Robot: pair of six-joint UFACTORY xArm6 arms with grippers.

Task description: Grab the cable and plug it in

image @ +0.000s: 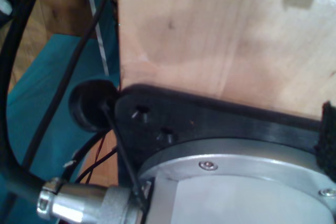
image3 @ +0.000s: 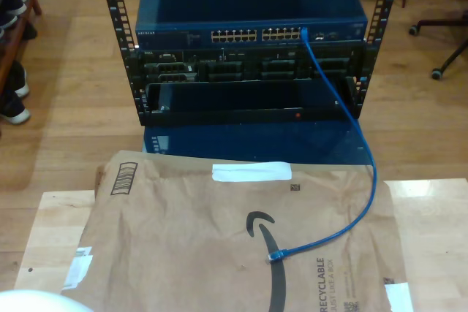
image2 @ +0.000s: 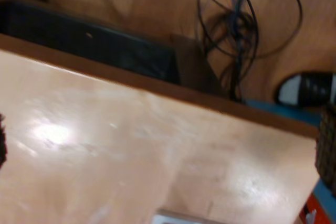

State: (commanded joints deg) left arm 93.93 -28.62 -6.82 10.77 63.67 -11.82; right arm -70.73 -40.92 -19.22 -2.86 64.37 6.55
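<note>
- An office-like room or lab set up as a network test bench.
- An open black equipment rack (image3: 110,27) stands on the wood floor (image3: 66,107) at 12 o'clock in the exterior view.
- The rack holds a blue network switch (image3: 248,12) with rows of ports.
- A blue cable (image3: 351,129) is plugged into a port.
- A pale wooden table (image3: 51,231) at 6 o'clock carries a flat brown paper mailer (image3: 183,246).
- Office-chair casters (image3: 439,71) sit at 2 o'clock.
- Shoes (image3: 14,107) rest at 9 o'clock.
</note>
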